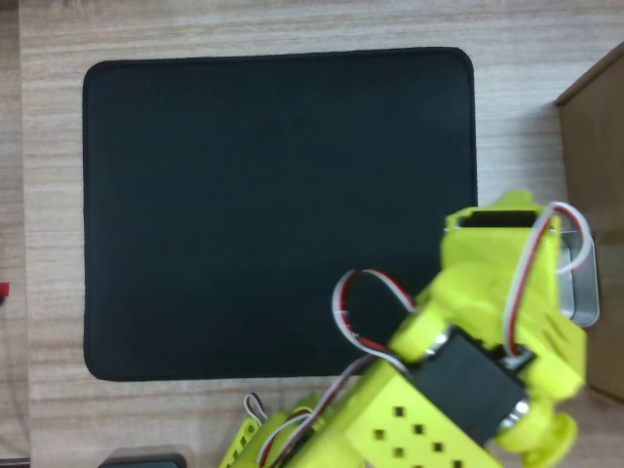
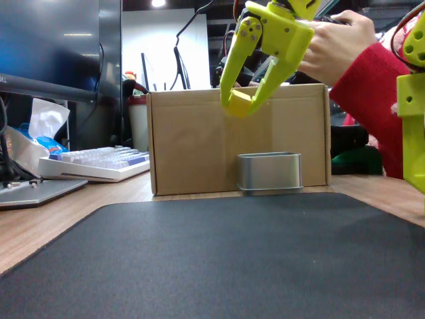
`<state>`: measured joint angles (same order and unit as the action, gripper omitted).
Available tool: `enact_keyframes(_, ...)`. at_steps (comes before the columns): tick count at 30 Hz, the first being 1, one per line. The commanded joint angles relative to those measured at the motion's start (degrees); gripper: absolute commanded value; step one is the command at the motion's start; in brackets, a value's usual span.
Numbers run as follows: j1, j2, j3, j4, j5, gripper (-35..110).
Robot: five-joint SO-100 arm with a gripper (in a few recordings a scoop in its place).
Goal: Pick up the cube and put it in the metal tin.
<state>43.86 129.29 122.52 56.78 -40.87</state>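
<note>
In the fixed view my lime-yellow gripper (image 2: 243, 101) hangs high, shut on the small warm-yellow cube (image 2: 239, 104) at its fingertips. The cube is well above the shiny metal tin (image 2: 269, 173) and over its left end. The tin stands on the wooden table just in front of the brown box. In the overhead view my arm (image 1: 487, 331) reaches to the right and covers most of the tin (image 1: 583, 285), leaving a silver corner showing past the arm. The cube is hidden there.
A large black mat (image 1: 278, 210) covers the middle of the table. The brown box (image 2: 199, 143) stands behind the tin, at the right edge overhead (image 1: 597, 175). A person's hand (image 2: 339, 43) in a red sleeve is behind the gripper. A keyboard (image 2: 99, 163) lies at the left.
</note>
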Motion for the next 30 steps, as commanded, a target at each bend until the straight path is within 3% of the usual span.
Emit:
enact_keyframes(1, 2.9, -1.8, -2.6, -1.1, -3.2, 0)
enact_keyframes(13, 10.0, -17.1, -3.6, -3.2, -22.7, 0)
enact_keyframes(19, 9.7, -16.9, -2.2, -3.2, -25.0, 2)
enact_keyframes(22, 9.4, -16.4, -1.2, -3.2, -25.3, 20)
enact_keyframes(27, 8.8, -15.4, 0.0, -3.2, -25.3, 20)
enact_keyframes(30, 6.8, -12.7, 1.5, -3.2, -20.4, 20)
